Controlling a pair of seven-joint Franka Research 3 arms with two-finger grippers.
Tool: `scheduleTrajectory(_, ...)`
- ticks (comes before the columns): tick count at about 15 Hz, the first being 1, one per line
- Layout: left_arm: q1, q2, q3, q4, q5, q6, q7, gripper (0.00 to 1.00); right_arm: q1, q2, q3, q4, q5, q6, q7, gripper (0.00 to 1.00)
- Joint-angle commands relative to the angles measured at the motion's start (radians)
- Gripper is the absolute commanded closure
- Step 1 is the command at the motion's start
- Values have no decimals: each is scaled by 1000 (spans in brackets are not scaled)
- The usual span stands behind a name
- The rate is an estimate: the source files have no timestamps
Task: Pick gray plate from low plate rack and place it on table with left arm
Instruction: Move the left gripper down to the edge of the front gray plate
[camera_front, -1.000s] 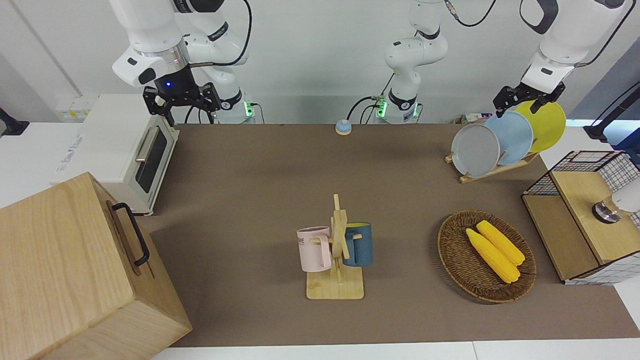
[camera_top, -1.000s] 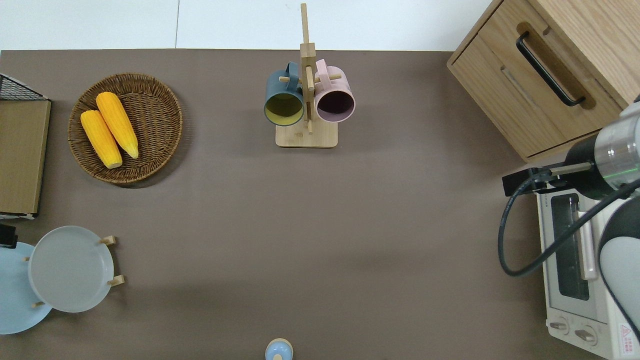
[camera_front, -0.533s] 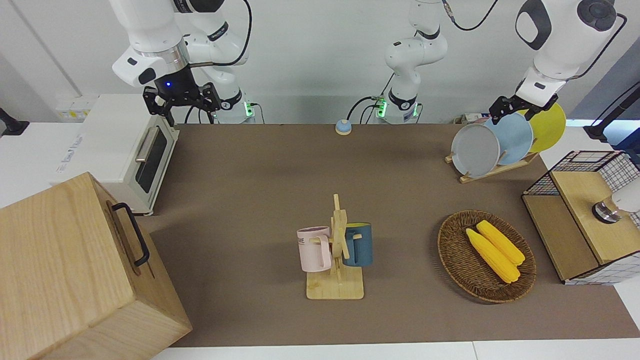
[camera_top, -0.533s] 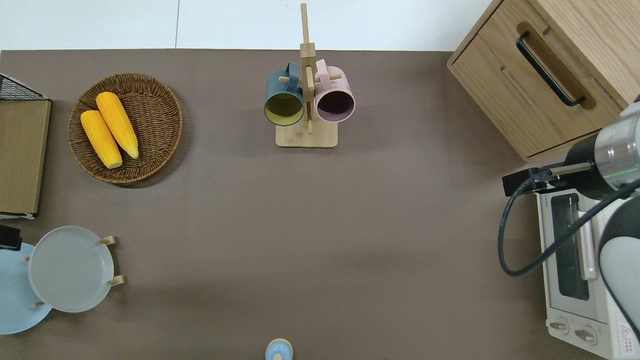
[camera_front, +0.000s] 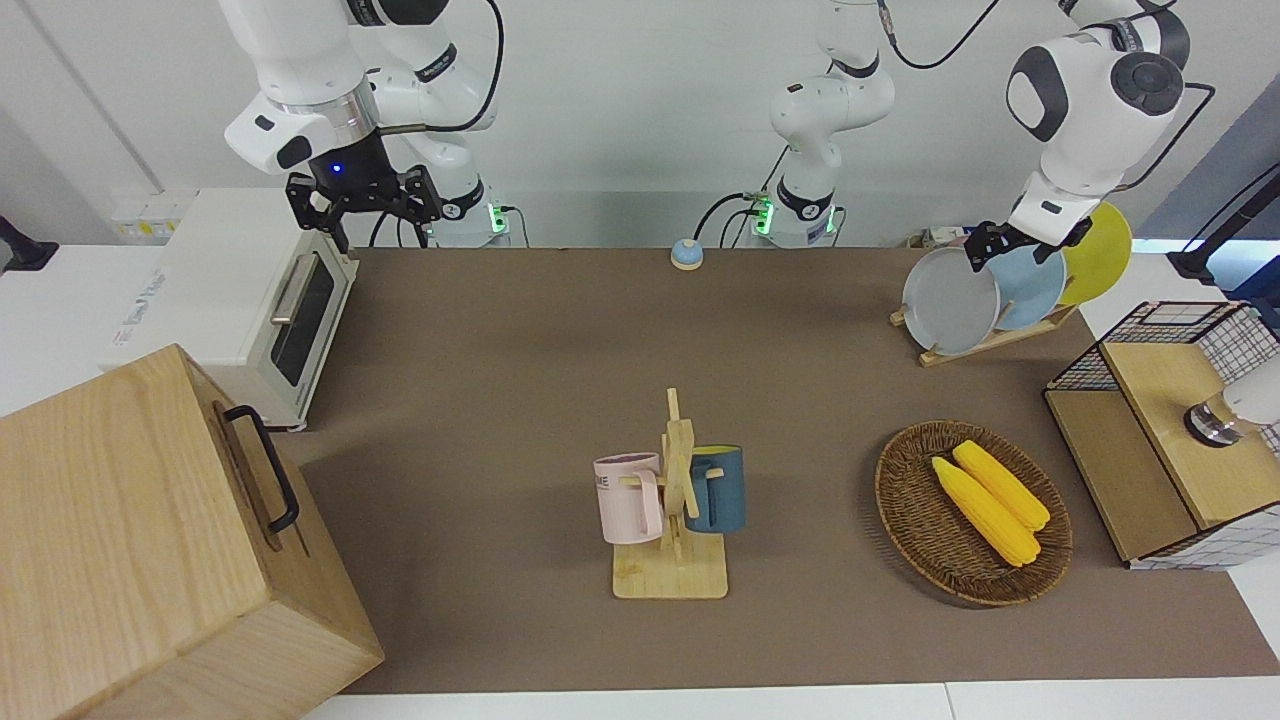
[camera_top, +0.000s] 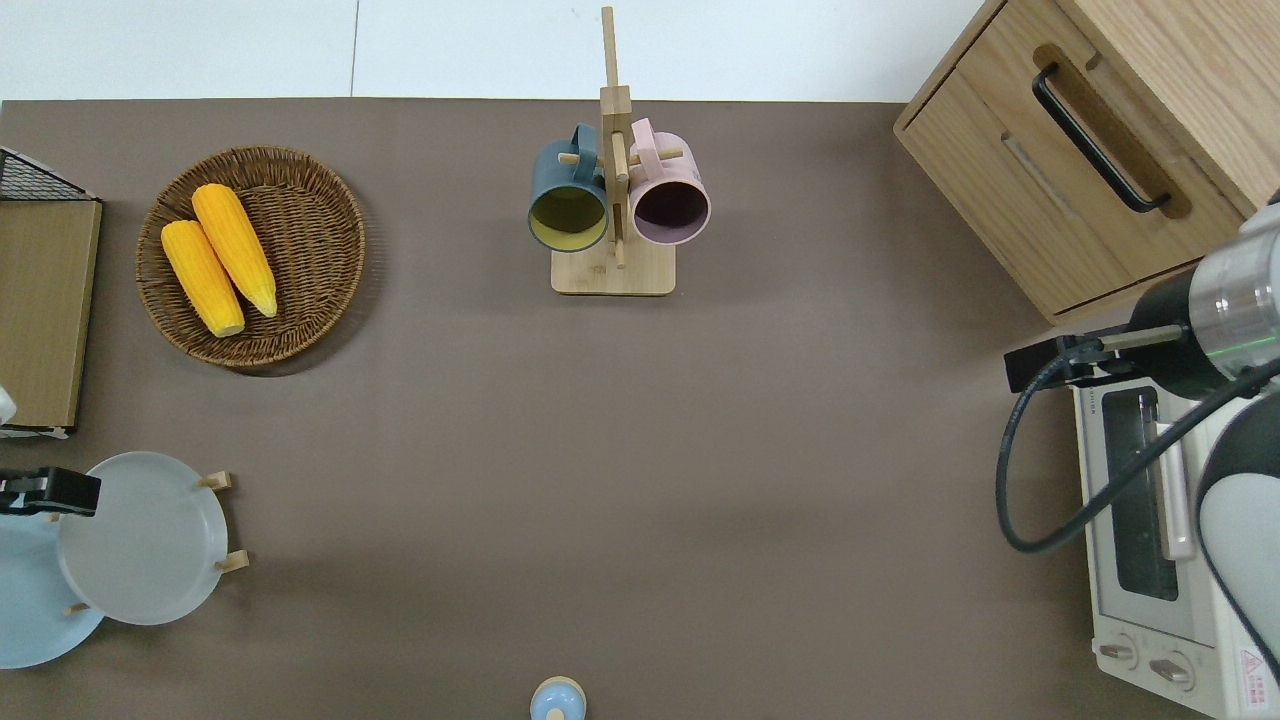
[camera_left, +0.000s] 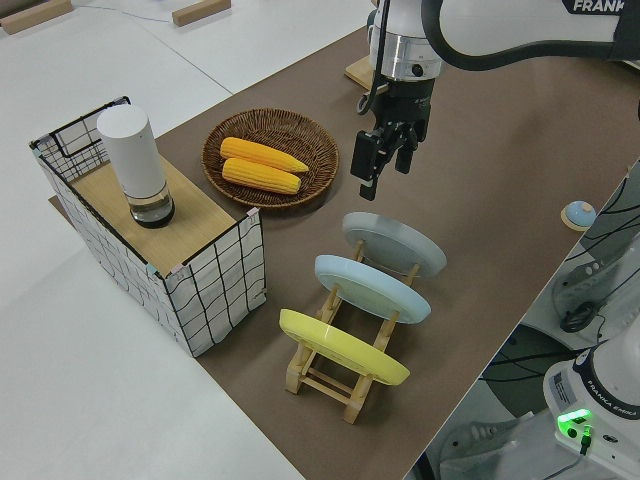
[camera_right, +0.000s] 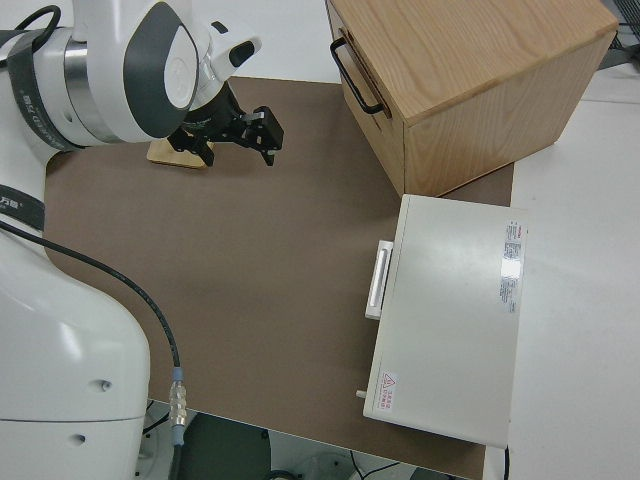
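At the left arm's end of the table (camera_front: 480, 340), the low plate rack (camera_left: 340, 375) stands close to the table edge nearest the robots and holds 3 slanted plates: the gray plate (camera_top: 140, 538) in the slot toward the table's middle, then a light blue plate (camera_left: 372, 288), then a yellow plate (camera_left: 342, 346) nearest the end. A wire basket with a wooden shelf (camera_front: 1165, 430) sits farther from the robots at that same end, and a wicker tray (camera_front: 972, 512) with 2 corn cobs (camera_top: 220, 258) lies beside it. From the gray plate toward the right arm's end runs a wide bare stretch of brown surface, bounded farther from the robots by the wooden mug stand (camera_top: 613, 200) with its 2 mugs and, at the right arm's end, by a toaster oven (camera_front: 255, 305) and a wooden cabinet (camera_front: 150, 545). The left gripper (camera_left: 381, 160) hangs in the air over the gray plate's upper rim, on the side facing the blue plate, with its fingers parted and nothing between them. The gray plate is round, plain and pale, leaning on the pegs, untouched. The right arm is parked; its right gripper (camera_right: 240, 130) stands open and empty.
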Motion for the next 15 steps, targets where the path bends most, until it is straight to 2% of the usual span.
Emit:
scheduleTrajectory(1,16,-41,0,-101,17,83,1,0,-19,-3,18,9,-2,-14,13,17)
scheduleTrajectory(4,29,-55,10,-188,17,176,1,0,-19,-3,18,9,-2,-14,13,17)
scheduleTrajectory(11,38,-55,16,-293,17,302,1,9,-19,-3,18,9,-2,-14,13,17)
scheduleTrajectory(13,38,-55,16,-299,17,302,1,75,-19,-3,18,9,-2,-14,13,17)
scheduleTrajectory(15,38,-55,16,-300,17,299,1,269,-19,-3,18,9,-2,-14,13,17)
